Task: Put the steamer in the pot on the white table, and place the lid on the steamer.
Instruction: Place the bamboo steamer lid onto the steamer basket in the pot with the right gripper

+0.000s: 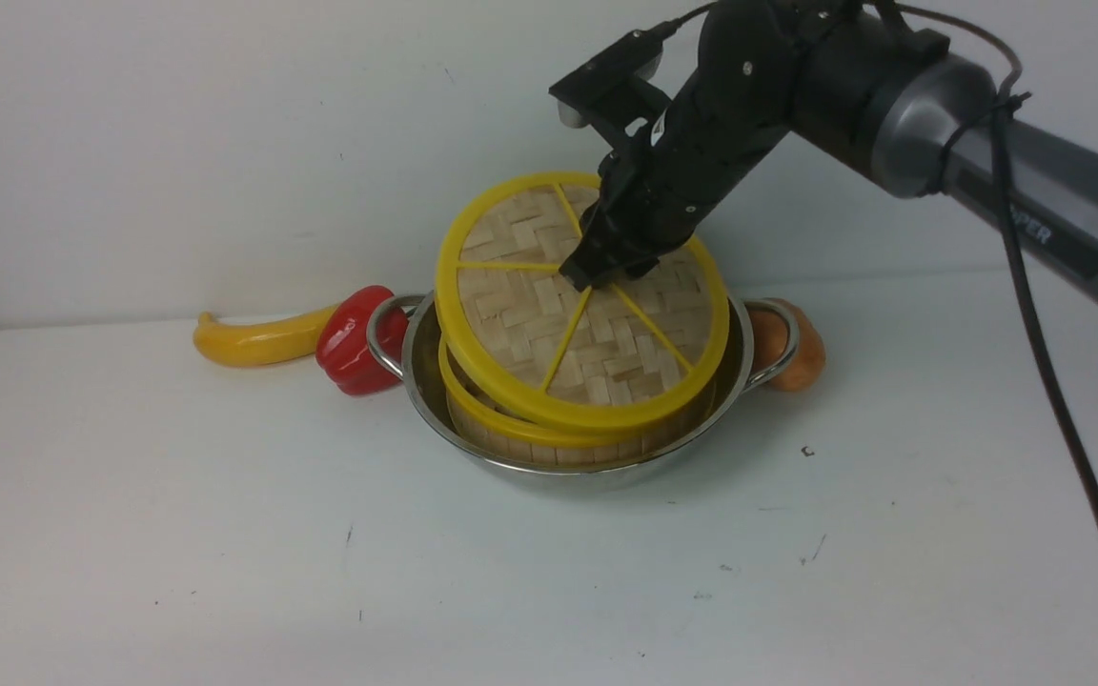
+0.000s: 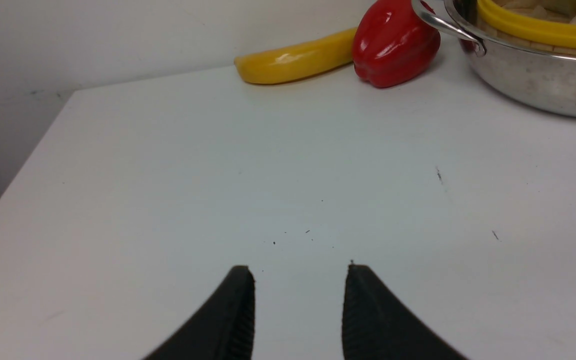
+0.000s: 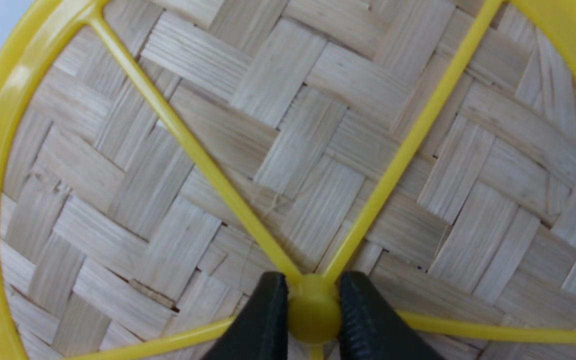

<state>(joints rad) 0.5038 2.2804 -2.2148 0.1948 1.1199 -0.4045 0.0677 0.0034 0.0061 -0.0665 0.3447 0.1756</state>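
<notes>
The right jaws are clamped on the centre hub of the lid, held tilted, near edge lowest, right over the steamer seated in the pot by the far edge of the counter; the left jaws stand apart, empty, well aside.

We count one pot, one steamer, one lid. We see one red pepper, one banana, one orange-brown vegetable.
</notes>
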